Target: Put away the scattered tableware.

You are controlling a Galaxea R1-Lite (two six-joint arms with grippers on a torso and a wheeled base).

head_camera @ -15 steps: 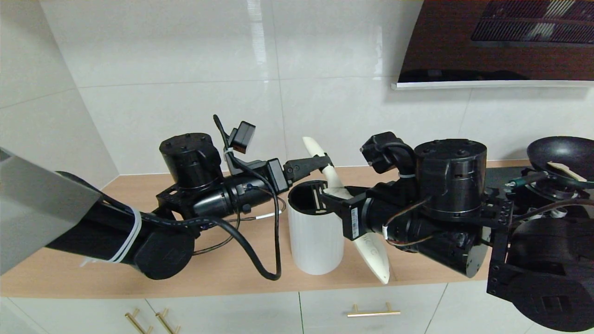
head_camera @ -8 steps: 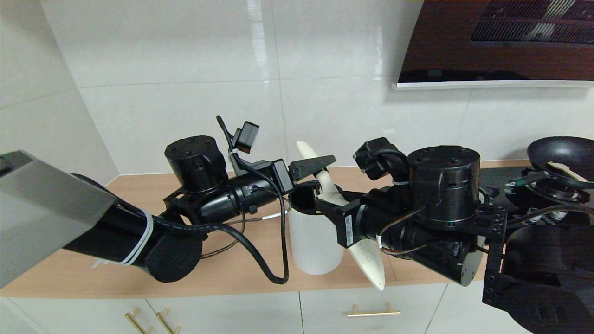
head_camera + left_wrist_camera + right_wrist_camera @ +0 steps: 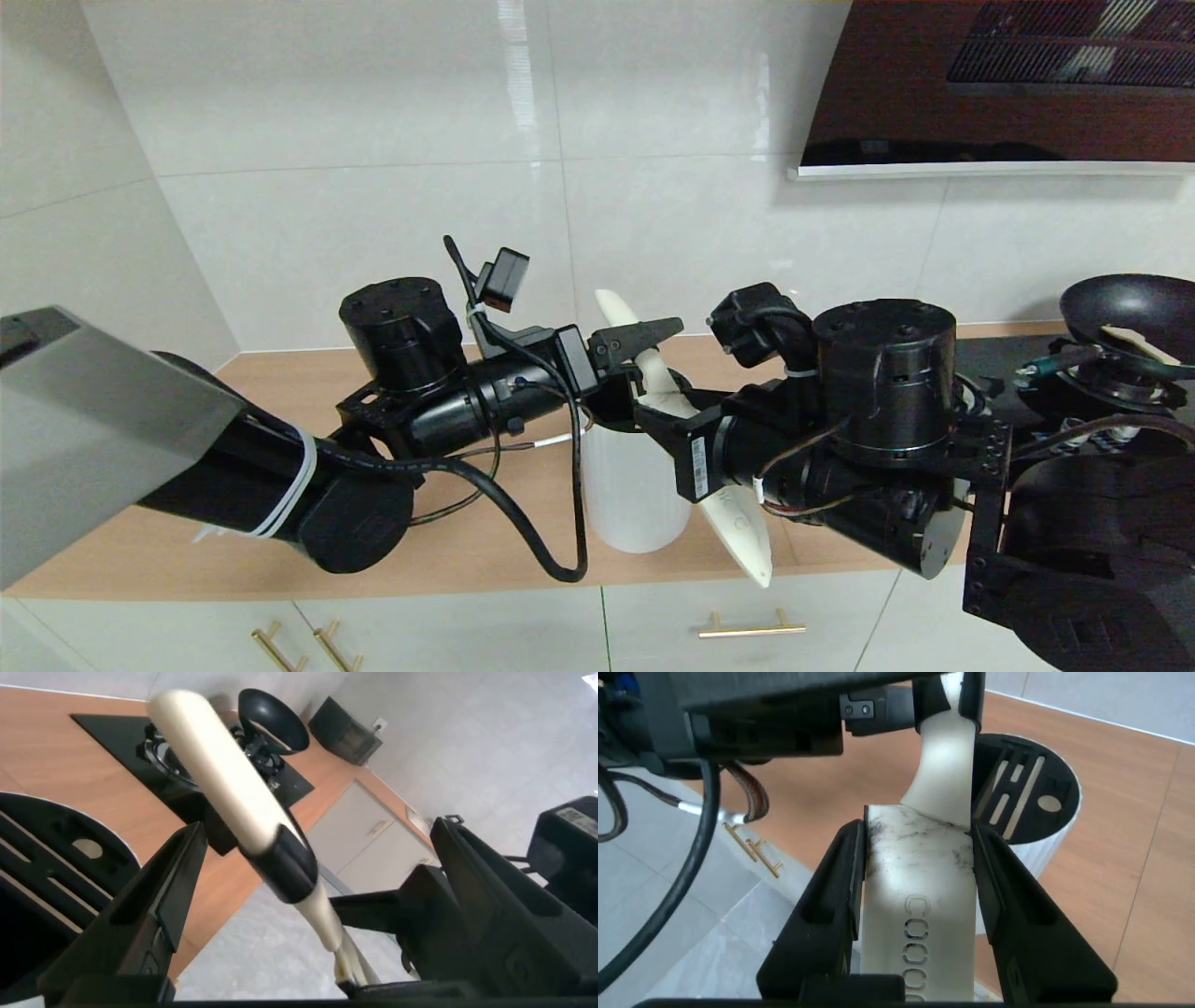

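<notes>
Spatula [image 3: 742, 527] (white, tilted, centre frame) sits clamped in the right gripper [image 3: 920, 873]; the left gripper [image 3: 322, 896] has fingers apart around its handle.

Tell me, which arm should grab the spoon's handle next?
Probably left: the left gripper hangs open around the spoon handle, just above the holder, while the right gripper clamps its blade.

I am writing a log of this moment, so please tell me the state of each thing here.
spatula: tilted, held at its blade
holder: upright on the counter
right gripper: shut on the spatula
left gripper: fingers open around the spatula's handle
pan: upright on the stove
drawer: shut
</notes>
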